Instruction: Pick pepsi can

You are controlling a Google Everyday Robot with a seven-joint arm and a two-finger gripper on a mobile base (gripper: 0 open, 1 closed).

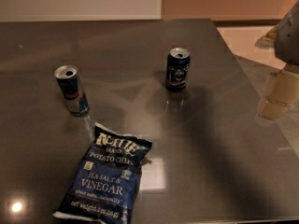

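Right, table (210,171): dark grey slab, flat and glossy, with light glare on its surface. Chip bag (105,181): crinkled navy foil with white lettering, lying flat at front left. Gripper (279,93): grey body with pale blocky parts, at the right edge, well apart from all items; open or closed, can't tell. Slim can (71,90): blue-and-silver cylinder with a red mark, upright at left. Pepsi can (178,69): short, stout, dark, with a pale round emblem and silver top, upright right of centre. Bag and slim can sit on its left, away from the gripper side.
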